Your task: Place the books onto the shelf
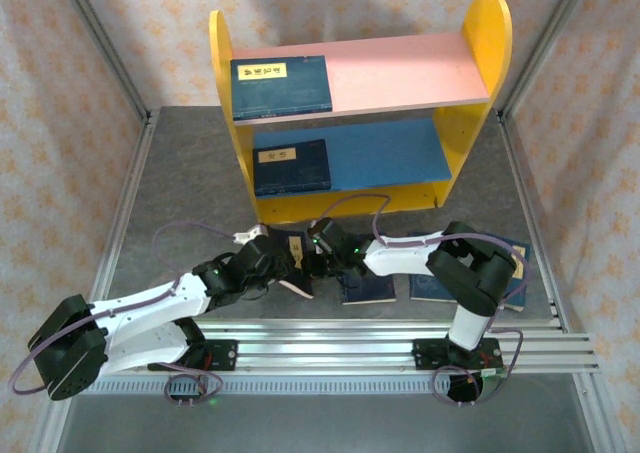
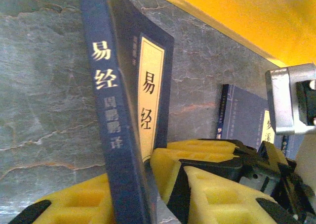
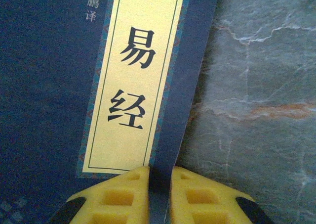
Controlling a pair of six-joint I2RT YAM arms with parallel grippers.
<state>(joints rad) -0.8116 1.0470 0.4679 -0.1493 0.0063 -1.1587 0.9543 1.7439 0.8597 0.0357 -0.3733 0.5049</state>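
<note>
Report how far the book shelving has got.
Done: one book on the pink board, another book on the blue board. In hand: right gripper clamps a third book on edge, left gripper closing on it. Left: shelving it, plus at least two books lying by the right arm.

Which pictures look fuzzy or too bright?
Left wrist view: the yellow shelf glows overbright, and the close book looks a bit soft. Right wrist view: the label on that book reads crisp. Top view: evenly lit and sharp.
</note>
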